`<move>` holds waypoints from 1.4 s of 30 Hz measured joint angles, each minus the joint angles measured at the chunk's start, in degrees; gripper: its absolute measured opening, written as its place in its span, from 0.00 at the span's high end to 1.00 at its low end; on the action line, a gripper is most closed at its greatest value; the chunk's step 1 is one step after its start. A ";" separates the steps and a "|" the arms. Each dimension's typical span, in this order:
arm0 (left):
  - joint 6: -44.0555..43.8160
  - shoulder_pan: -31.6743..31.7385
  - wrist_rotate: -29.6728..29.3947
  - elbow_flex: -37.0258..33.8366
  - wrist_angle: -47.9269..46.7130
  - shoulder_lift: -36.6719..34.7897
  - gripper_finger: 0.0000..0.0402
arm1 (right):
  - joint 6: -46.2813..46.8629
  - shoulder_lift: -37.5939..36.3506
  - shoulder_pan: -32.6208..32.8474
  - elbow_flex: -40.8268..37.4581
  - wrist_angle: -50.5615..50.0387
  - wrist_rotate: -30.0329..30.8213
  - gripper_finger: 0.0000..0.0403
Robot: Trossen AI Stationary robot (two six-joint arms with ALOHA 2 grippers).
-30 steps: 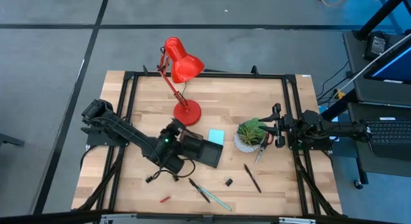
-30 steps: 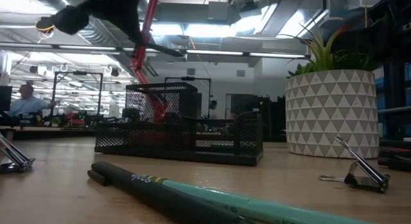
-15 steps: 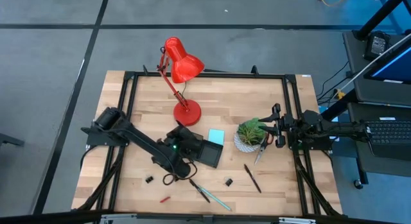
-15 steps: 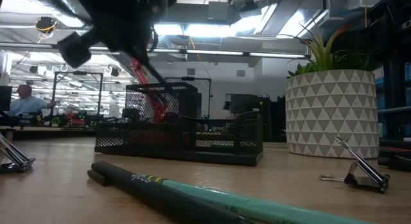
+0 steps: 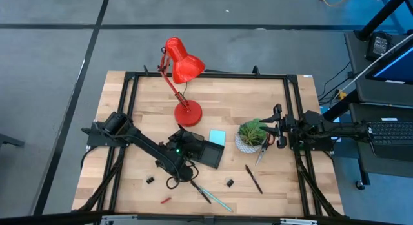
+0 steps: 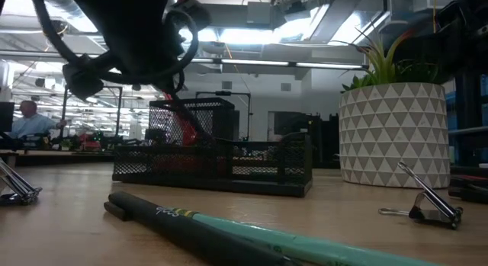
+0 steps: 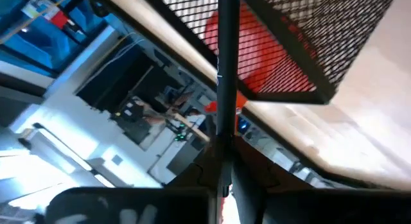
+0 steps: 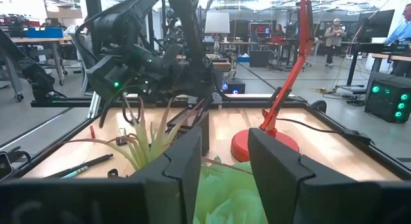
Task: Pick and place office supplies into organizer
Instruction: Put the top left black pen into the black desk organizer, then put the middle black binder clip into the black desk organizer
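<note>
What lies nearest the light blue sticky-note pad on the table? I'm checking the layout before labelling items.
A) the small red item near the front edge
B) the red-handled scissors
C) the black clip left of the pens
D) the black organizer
D: in the high view the sticky-note pad sits right against the black organizer, while the scissors lie beyond the plant and the other two lie far nearer the table's front edge.

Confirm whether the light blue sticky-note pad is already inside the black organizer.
No, the sticky-note pad lies on the table beside the organizer, outside its walls.
</note>
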 joint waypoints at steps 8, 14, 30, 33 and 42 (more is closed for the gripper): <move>-5.28 -0.02 2.26 0.00 0.10 -0.09 0.84 | 0.00 -0.01 0.00 0.00 0.01 0.00 0.67; -10.50 -0.13 2.83 1.98 -1.19 -0.86 0.81 | 0.02 0.00 -0.01 0.00 0.02 0.00 0.67; -36.64 -5.63 25.55 13.23 2.29 -5.67 0.81 | 0.13 0.00 0.01 0.00 0.17 -0.01 0.67; -36.86 -8.84 26.96 13.20 4.00 -5.62 0.81 | 0.20 -0.01 0.01 0.00 0.23 -0.01 0.67; -41.16 -17.38 27.91 11.91 8.65 -5.18 0.81 | 0.08 0.00 0.01 0.00 0.59 0.00 0.67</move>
